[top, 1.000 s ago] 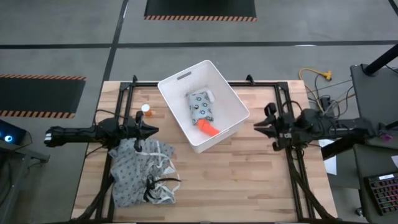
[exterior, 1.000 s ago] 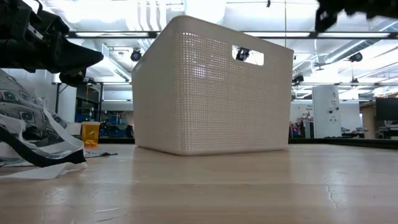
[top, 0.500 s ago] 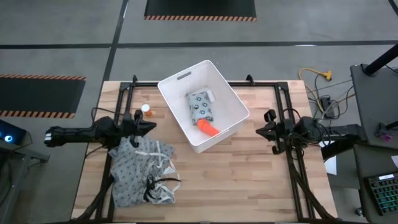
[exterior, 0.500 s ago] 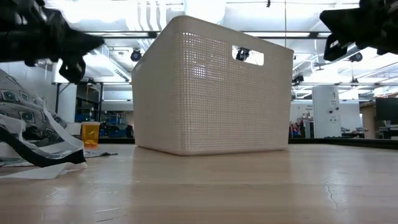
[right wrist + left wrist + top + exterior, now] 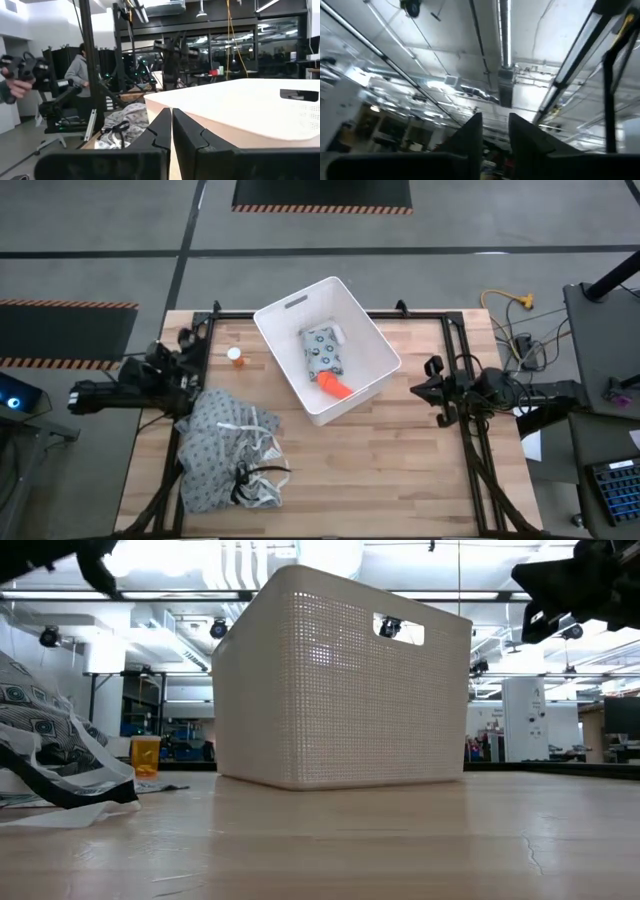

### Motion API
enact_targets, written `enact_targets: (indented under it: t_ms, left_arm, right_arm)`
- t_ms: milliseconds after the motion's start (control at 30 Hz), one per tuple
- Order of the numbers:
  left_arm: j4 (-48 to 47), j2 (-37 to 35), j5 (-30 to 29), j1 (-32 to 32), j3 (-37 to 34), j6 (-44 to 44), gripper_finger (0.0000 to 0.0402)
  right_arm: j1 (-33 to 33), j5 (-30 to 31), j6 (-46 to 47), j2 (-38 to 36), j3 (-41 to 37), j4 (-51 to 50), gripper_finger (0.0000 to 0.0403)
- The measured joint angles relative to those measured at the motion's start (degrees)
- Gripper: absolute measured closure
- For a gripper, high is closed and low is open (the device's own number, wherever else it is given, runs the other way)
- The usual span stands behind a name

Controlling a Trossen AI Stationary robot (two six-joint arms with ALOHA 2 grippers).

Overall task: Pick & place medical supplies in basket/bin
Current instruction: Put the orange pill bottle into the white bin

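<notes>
The white bin (image 5: 372,340) stands in the middle of the table, turned at an angle. In it lie the pale dotted packet (image 5: 322,352), the orange tapered piece (image 5: 336,386) and a small white piece (image 5: 340,332). The white-capped orange bottle (image 5: 234,356) stands on the table left of the bin, and shows in the low view as well (image 5: 145,755). My left gripper (image 5: 183,352) is up near the table's left edge, pointing at the ceiling, with a narrow gap between its fingers (image 5: 496,137). My right gripper (image 5: 415,390) hangs in the air right of the bin, shut (image 5: 171,125), level and facing the bin.
A crumpled patterned cloth with dark straps (image 5: 230,455) lies at the near left of the table, below the left arm. Bare wood lies in front of the bin and to its right. A person (image 5: 82,75) stands beyond the table's left side.
My left gripper has drawn back from beside the bin toward the table's left edge and tipped upward until it points at the ceiling. My right gripper has pulled slightly toward the right edge and come lower. The bin and the supplies have not moved.
</notes>
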Motion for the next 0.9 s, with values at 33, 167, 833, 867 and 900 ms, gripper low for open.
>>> enact_targets:
  t_ms: [33,167,833,867,900]
  left_arm:
    - [0.0,1.42,-1.05,0.0,1.65,1.82,0.0314]
    - [-3.19,8.82,-11.81,0.0,9.47,6.39,0.0247]
    - [-100.45,36.96,-23.28,11.15,47.65,-36.56,0.0209]
    - [-100.35,38.09,-21.19,12.28,47.28,-36.6,0.0209]
    - [-100.62,39.25,-20.4,13.66,46.78,-37.39,0.0209]
  right_arm:
    - [0.0,0.55,0.02,0.02,0.0,-0.07,0.0394]
    - [-0.04,2.75,0.14,-0.06,0.02,-0.98,0.0394]
    - [0.0,2.99,4.17,0.0,0.02,-3.6,0.0394]
    - [0.0,3.29,4.16,0.0,0.02,-3.71,0.0394]
    - [0.0,3.89,4.2,0.0,0.02,-3.75,0.0394]
